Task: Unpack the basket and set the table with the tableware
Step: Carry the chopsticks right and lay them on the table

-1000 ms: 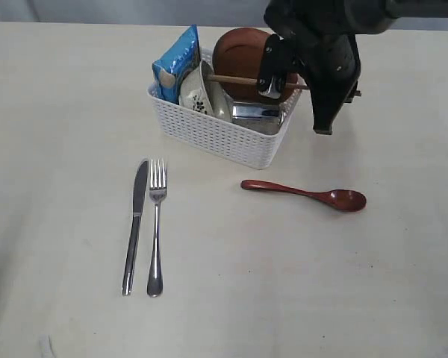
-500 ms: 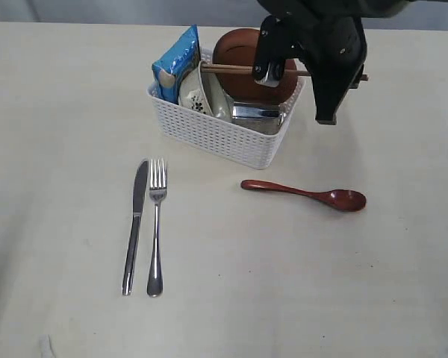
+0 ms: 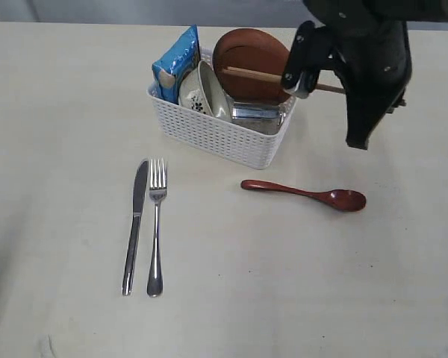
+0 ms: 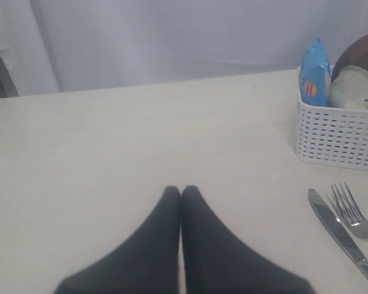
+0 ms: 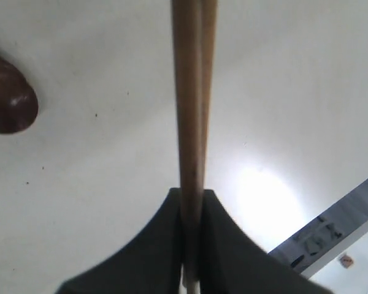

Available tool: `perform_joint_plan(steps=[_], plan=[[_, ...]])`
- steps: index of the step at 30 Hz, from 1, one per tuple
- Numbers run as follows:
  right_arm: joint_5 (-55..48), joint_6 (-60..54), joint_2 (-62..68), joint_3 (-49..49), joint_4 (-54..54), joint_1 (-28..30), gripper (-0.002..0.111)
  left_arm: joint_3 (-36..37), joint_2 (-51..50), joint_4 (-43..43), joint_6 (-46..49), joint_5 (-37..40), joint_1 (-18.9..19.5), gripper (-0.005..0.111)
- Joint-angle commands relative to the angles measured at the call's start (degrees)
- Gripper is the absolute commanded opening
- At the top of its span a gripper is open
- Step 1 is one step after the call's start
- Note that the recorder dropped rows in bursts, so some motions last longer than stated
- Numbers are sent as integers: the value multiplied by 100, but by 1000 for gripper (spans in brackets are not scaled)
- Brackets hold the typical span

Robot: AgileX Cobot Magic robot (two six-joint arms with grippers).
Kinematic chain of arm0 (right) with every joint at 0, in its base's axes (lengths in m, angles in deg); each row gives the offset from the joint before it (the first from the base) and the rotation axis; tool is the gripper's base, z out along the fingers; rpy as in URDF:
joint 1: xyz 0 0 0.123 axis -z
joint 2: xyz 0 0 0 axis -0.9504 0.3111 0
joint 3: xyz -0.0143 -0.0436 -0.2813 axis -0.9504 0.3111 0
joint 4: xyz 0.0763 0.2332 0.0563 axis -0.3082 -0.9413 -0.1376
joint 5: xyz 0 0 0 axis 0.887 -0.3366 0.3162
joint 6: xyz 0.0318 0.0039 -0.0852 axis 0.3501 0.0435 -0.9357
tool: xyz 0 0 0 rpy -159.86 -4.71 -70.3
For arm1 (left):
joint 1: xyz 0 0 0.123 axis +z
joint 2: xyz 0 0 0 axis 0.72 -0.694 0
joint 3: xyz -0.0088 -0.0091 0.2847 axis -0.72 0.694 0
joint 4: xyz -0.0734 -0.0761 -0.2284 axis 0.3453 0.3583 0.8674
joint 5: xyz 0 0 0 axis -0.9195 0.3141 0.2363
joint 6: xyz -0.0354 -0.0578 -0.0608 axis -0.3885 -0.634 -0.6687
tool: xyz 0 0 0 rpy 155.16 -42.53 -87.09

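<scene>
The white basket (image 3: 224,133) stands at the back of the table (image 3: 67,149). It holds a brown plate (image 3: 248,54), a floral bowl (image 3: 196,93) and a steel cup (image 3: 255,113). My right gripper (image 3: 356,95) is shut on two wooden chopsticks (image 3: 257,74) (image 5: 190,122), held level above the basket's right end; its wrist view shows them clamped between the jaws. A steel knife (image 3: 137,224) and fork (image 3: 157,231) lie side by side in front. The dark red spoon (image 3: 306,194) lies to the right of them. My left gripper (image 4: 181,191) is shut and empty, high over bare table left of the basket (image 4: 337,135).
A blue chip bag (image 3: 175,63) stands in the basket's left end. The table's far edge meets a pale wall. In the left wrist view the knife (image 4: 340,236) and fork (image 4: 349,211) lie off to one side of the jaws.
My right gripper has carried the chopsticks to the right and slightly up, drawing them partly off the basket. The left gripper and the tableware on the table have not moved.
</scene>
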Motion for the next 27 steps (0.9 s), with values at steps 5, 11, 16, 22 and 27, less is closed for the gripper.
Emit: perform_joint_plan(steps=[5,11,16,22,27], plan=[[1,1222,-442,1005,-34,932,0,22,19,-18,32,-10,5,0],[1,1347,-442,1586,-1279,2089,0,22,19,-18,32,-10,5,0],[911,1223,-308,1962,-2780,3065,0,22,19,-18,32,-10,5,0],[1119,1128,370,2049,-3235,3137,0,22,19,-18,32,-10,5,0],[1607,1232,564,2049,-3314,3137,17,22,19,-18,32,-10,5,0]])
